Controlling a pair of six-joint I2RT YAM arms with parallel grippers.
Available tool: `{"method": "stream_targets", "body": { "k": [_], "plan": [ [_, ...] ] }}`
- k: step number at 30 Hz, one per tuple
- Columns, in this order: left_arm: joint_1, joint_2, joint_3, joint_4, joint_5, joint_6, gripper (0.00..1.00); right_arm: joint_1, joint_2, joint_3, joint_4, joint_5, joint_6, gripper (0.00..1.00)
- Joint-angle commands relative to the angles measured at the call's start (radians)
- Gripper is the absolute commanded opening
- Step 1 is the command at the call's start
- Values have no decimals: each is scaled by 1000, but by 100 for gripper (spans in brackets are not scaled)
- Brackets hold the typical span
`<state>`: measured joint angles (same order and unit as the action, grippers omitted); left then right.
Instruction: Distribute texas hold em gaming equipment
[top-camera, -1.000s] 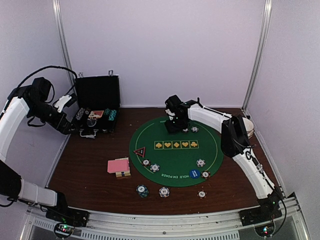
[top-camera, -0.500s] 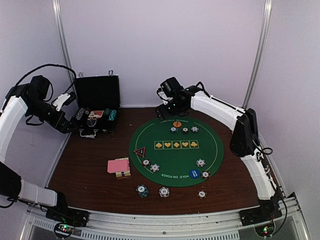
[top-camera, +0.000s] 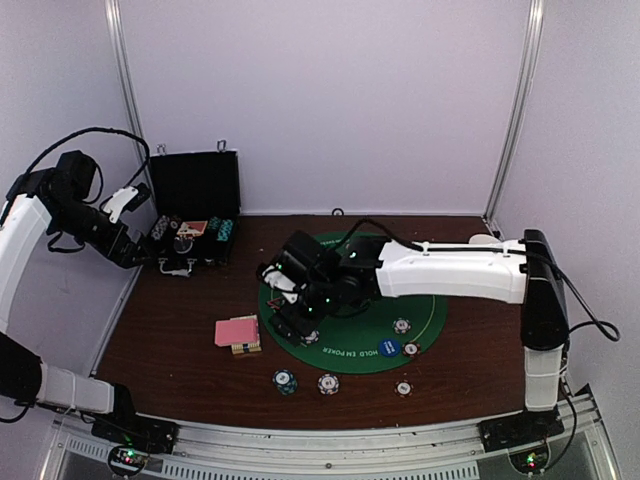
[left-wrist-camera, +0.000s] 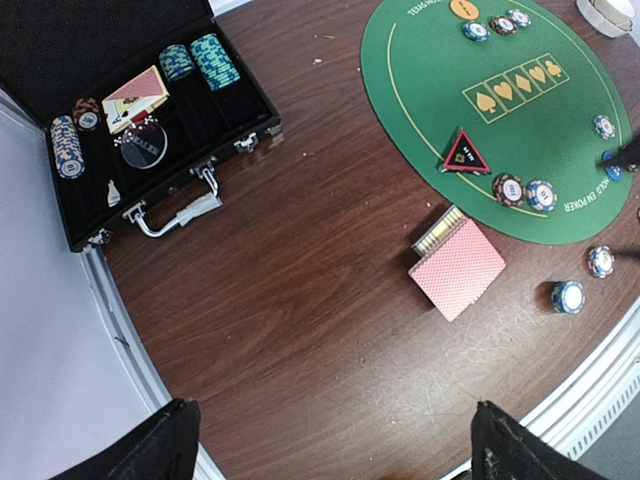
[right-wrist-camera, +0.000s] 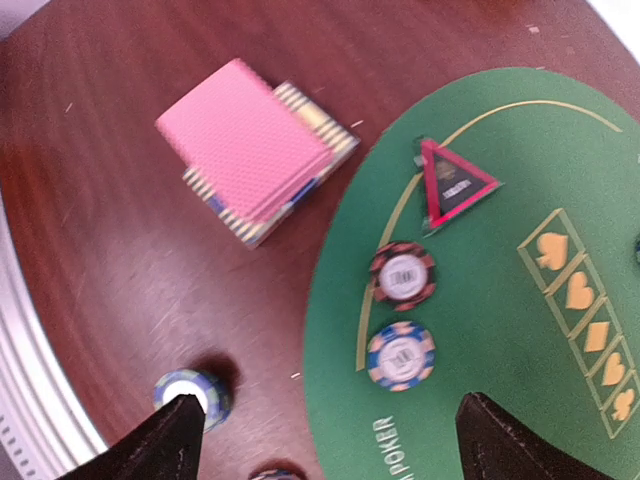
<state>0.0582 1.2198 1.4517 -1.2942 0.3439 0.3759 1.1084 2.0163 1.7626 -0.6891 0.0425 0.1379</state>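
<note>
A lab test cell — plain white walls, aluminium frame posts, a brown table.

The right arm no longer reaches to the far edge of the green mat; it now stretches low across it, with its end effector over the near-left part, above the triangle marker and the two chips beside it. Its jaws stand wider than a second ago. The orange disc and the chip next to it, covered a second ago, now lie in the open.
</note>
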Motion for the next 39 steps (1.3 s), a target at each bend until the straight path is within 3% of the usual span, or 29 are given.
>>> {"method": "stream_targets", "body": {
  "k": [1,13,39],
  "plan": [
    [6,-16,13,-4,16,4,98,85,-19,-36,-39,-62,13,92],
    [6,-13,18,-15,28,6,98,153,129,27,-129,-198,-80,95],
    [6,6,51,-27,41,-2,98,159,208,53,-108,-197,-97,66]
  ]
}}
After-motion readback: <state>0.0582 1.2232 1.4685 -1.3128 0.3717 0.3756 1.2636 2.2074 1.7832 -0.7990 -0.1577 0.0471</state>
